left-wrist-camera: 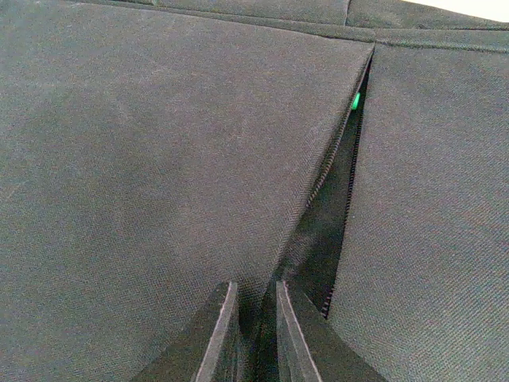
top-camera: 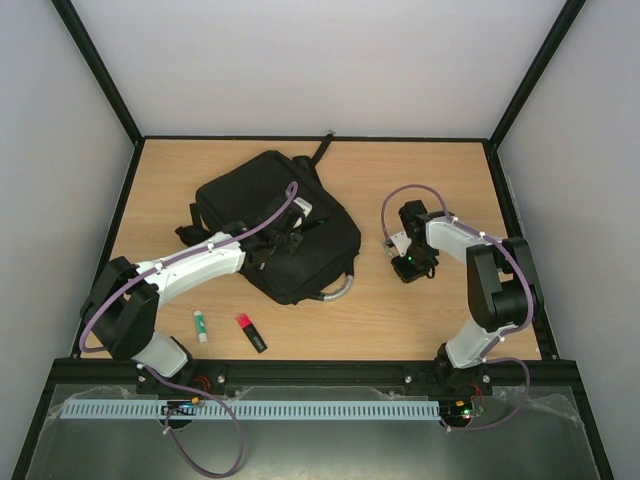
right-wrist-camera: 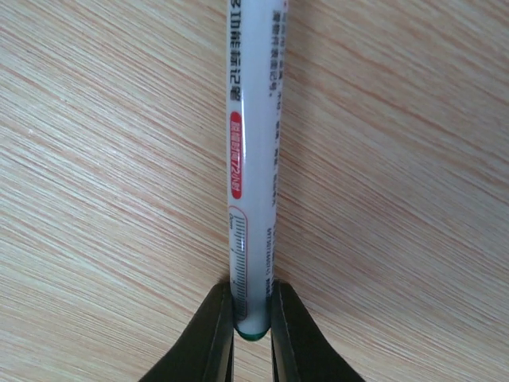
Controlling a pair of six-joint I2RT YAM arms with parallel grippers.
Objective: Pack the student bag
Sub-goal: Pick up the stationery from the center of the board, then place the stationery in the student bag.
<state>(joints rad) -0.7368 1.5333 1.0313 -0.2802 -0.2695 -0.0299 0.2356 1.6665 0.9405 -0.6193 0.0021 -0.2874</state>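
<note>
Two tools are in view. The left tool (left-wrist-camera: 254,301) rests on the student bag (top-camera: 240,190), its jaws narrow and pinching the fabric edge beside the open zip. The bag lies left of the middle of the tabletop (top-camera: 420,160), nearer the far edge. The right tool (right-wrist-camera: 253,328), well apart on the bag's right, clamps the green-tipped end of a white pen (right-wrist-camera: 253,159). A small white stick (top-camera: 200,325) and a red-capped marker (top-camera: 250,333) lie near the near-left corner.
</note>
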